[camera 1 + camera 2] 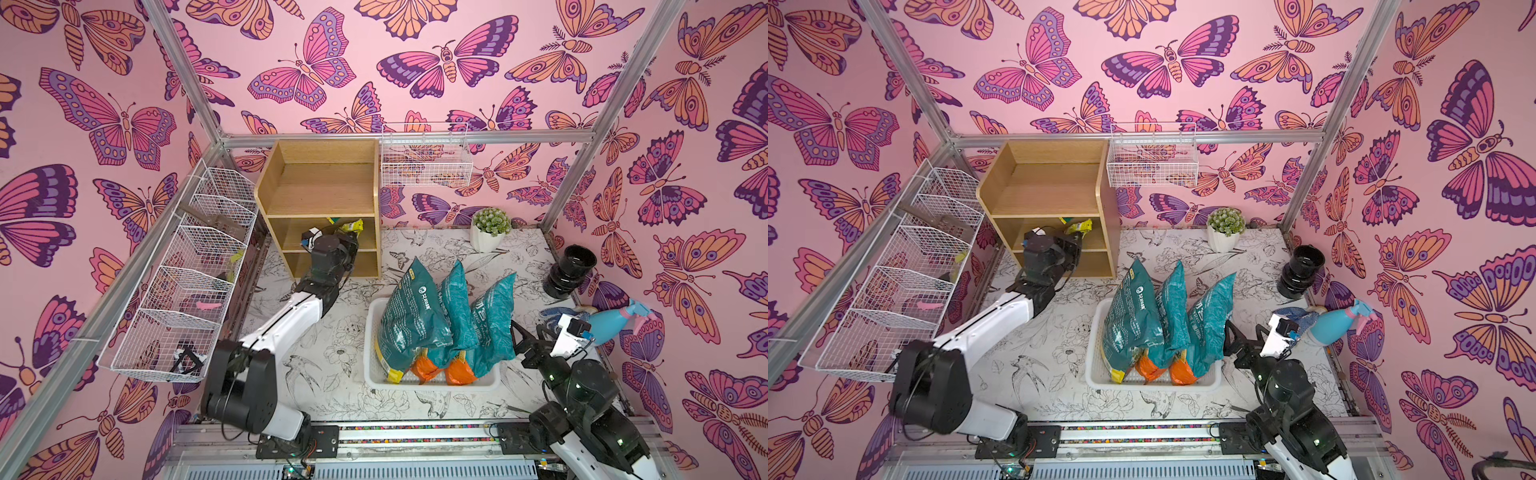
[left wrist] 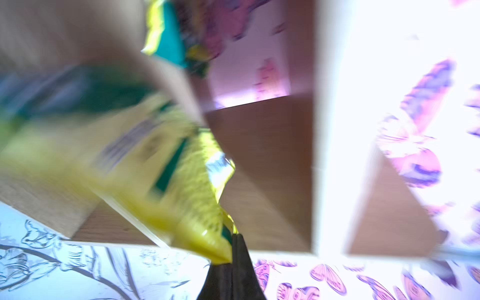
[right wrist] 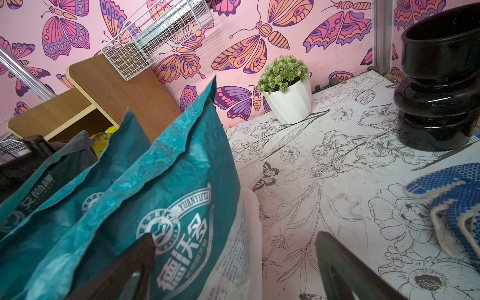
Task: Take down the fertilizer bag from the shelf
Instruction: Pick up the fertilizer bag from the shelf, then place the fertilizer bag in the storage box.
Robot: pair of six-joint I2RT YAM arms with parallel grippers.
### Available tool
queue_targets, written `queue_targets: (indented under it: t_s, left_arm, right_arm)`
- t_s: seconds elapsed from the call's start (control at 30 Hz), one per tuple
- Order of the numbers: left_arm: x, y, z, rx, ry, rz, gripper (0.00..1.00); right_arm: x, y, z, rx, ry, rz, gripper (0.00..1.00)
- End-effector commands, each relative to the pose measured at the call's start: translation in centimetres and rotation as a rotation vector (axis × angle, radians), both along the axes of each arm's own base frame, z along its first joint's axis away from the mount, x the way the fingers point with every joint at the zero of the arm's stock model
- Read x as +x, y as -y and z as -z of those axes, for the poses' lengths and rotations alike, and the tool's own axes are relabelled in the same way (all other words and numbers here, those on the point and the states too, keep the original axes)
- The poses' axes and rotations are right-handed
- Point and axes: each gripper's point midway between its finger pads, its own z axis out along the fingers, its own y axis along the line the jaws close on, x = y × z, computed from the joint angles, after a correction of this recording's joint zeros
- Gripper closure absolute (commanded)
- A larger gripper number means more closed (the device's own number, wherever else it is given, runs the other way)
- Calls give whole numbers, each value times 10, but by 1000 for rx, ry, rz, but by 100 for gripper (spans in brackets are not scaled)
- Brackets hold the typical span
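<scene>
At shelf [image 1: 320, 187] front, fertilizer bag [image 1: 352, 227]

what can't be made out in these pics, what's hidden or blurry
- Print on the fertilizer bag: motion-blurred, left wrist view.
- Most of that bag inside the shelf: hidden behind the left arm, both top views.
- Contents of the wire baskets: too small, top views.

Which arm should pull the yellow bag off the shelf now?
Left. The left claw is shut on the yellow fertilizer bag at the light-wood shelf, middle tier; the right claw is open beside the white basket of teal bags, far off.
</scene>
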Motion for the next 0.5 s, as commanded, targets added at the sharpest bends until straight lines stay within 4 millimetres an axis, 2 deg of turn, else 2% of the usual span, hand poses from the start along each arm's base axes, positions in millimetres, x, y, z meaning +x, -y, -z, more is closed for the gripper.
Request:
queue_targets:
  t_s: [0.0, 0.1, 0.13, 0.2, 0.3, 0.47]
  left_arm:
    - [-24, 13, -38, 86, 81, 53, 100]
    - [-44, 32, -61, 106, 122, 121, 100]
    - [-57, 34, -76, 108, 156, 127, 100]
    - [-78, 39, -89, 134, 184, 137, 100]
    - [-113, 46, -101, 180, 237, 151, 100]
    - [-166, 59, -106, 188, 305, 232, 100]
  right_arm:
    - [1, -4, -1, -14, 7, -17, 1]
    - [1, -4, -1, -14, 6, -18, 1]
    - [0, -4, -1, -14, 6, -18, 1]
    - [0, -4, -2, -13, 7, -19, 1]
    - [1, -4, -1, -13, 8, -18, 1]
    - [1, -5, -1, -13, 8, -23, 1]
